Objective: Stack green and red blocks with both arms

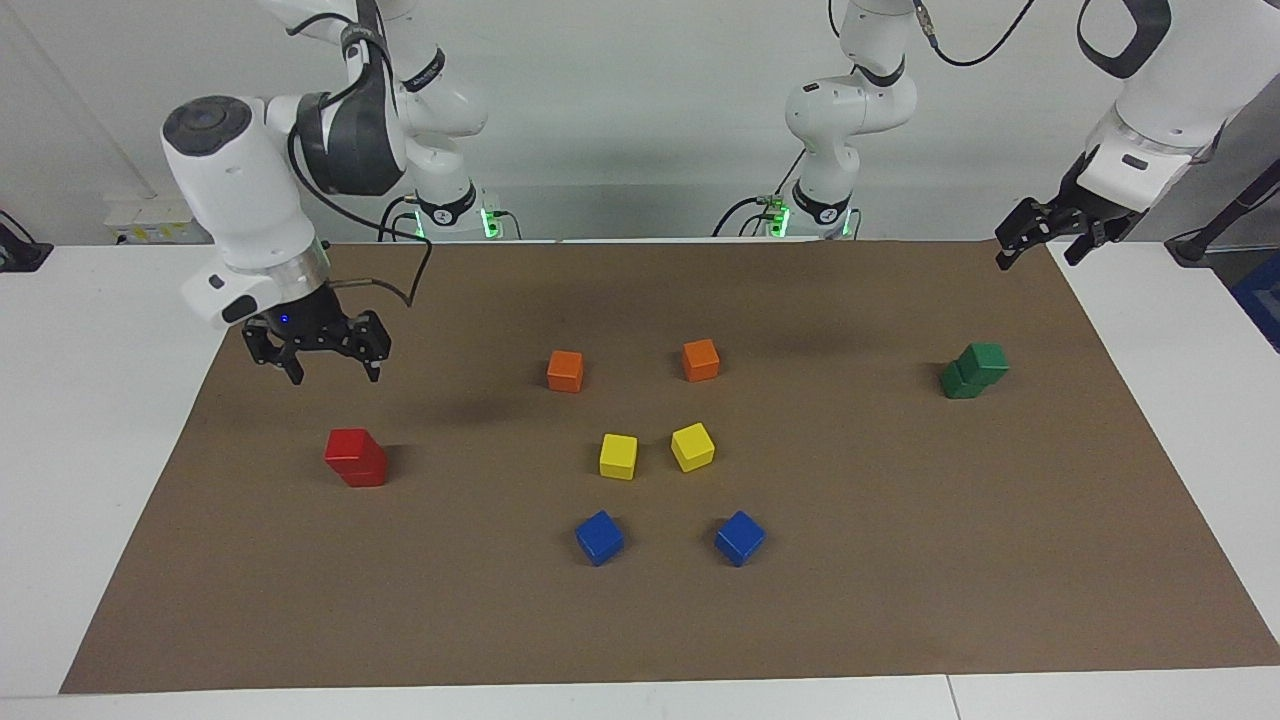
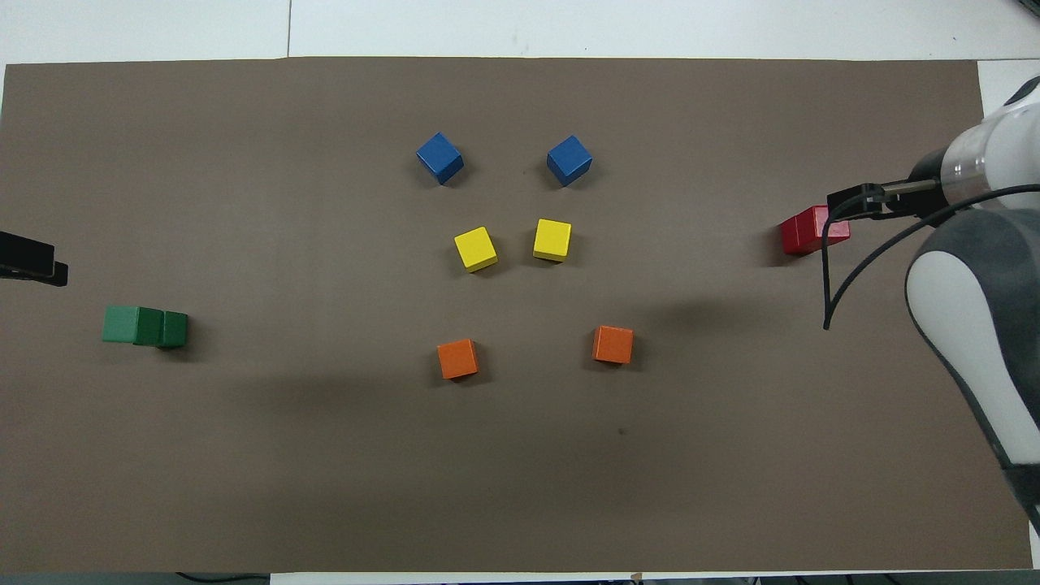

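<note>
I am looking across the surface (image 1: pixel 90 420) from the facing camera, starting at the right arm's end. The right tool (image 1: pixel 318 362) is hanging in the air with its fingers spread apart and gripping nothing; it is sitting above the brown mat (image 1: pixel 900 560), over the red stack (image 1: pixel 356 457). That stack is standing free on the mat, one red block on the other, the upper one sitting slightly askew on the lower.

Moving toward the middle, I am seeing two orange cubes (image 1: pixel 565 371) nearest the robots, then two yellow cubes (image 1: pixel 618 456) side by side, then two blue cubes (image 1: pixel 599 537) farthest from the robots. All six are lying singly on the mat, apart from one another.

Toward the left arm's end, the green stack (image 1: pixel 973 370) is resting on the mat, the top green block shifted off-centre on the bottom one. The left tool (image 1: pixel 1040 238) is hovering well clear of it, over that end of the mat, fingers apart and carrying nothing.

From the overhead camera, the red stack (image 2: pixel 812 231) and green stack (image 2: pixel 145 326) are sitting at the two ends of the mat.
</note>
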